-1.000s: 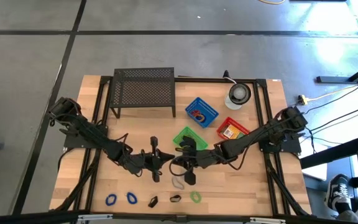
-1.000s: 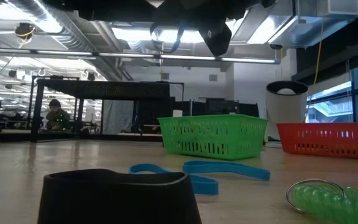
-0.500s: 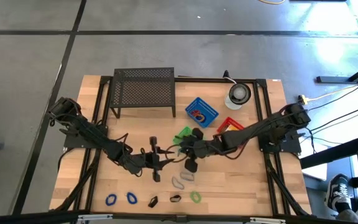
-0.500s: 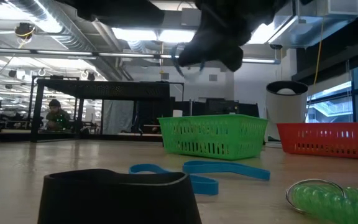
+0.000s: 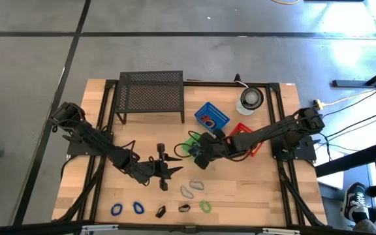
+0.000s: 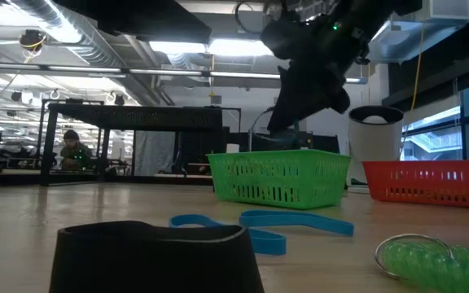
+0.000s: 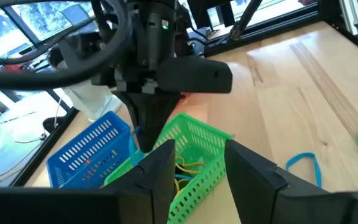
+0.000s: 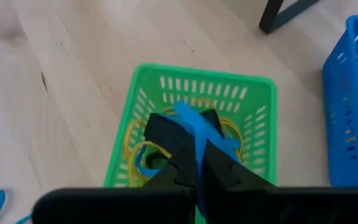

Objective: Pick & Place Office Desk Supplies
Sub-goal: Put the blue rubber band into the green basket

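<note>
A blue loop [image 8: 194,134] is pinched between the pressed-together fingers of the right hand [image 8: 194,163], which hangs directly above the green basket [image 8: 139,118]; yellow and blue bands already lie inside that basket. Left of it, the left hand [image 5: 173,170] sits well above the bench [image 5: 103,196] with its fingers [image 7: 253,171] spread and nothing between them. Near the front edge, more supplies lie apart: two blue loops [image 5: 126,209], two black bands [image 5: 172,209], a green coil [image 5: 205,207] and pale loops [image 5: 192,188].
</note>
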`<action>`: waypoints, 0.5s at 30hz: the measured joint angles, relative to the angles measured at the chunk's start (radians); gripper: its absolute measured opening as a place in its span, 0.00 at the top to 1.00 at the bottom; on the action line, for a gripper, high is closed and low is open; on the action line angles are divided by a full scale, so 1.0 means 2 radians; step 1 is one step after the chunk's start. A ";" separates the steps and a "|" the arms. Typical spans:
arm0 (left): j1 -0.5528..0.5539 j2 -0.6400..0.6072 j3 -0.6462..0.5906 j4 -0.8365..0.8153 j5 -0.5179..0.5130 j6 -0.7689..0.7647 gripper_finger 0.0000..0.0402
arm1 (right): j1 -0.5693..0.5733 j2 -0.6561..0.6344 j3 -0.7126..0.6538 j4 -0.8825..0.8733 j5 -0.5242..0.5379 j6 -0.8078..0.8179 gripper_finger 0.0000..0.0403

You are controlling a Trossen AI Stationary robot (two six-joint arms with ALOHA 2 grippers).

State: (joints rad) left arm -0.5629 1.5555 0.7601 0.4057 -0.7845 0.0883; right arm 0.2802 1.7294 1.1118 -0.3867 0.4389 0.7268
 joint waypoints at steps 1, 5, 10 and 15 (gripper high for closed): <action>0.000 0.000 0.000 0.000 0.000 0.000 0.67 | 0.000 0.002 0.000 0.000 0.000 0.003 0.99; 0.000 0.000 0.000 0.000 0.000 -0.007 0.66 | 0.001 0.017 0.000 -0.002 -0.001 0.020 0.98; 0.000 0.000 0.000 0.000 0.000 -0.021 0.66 | 0.000 0.033 0.000 -0.001 -0.004 0.041 0.98; 0.000 0.000 0.000 0.000 0.000 -0.021 0.67 | 0.002 0.043 0.000 0.000 -0.007 0.059 0.98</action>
State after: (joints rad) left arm -0.5632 1.5555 0.7601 0.4061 -0.7837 0.0467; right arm 0.2834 1.8150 1.1122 -0.3857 0.4250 0.8446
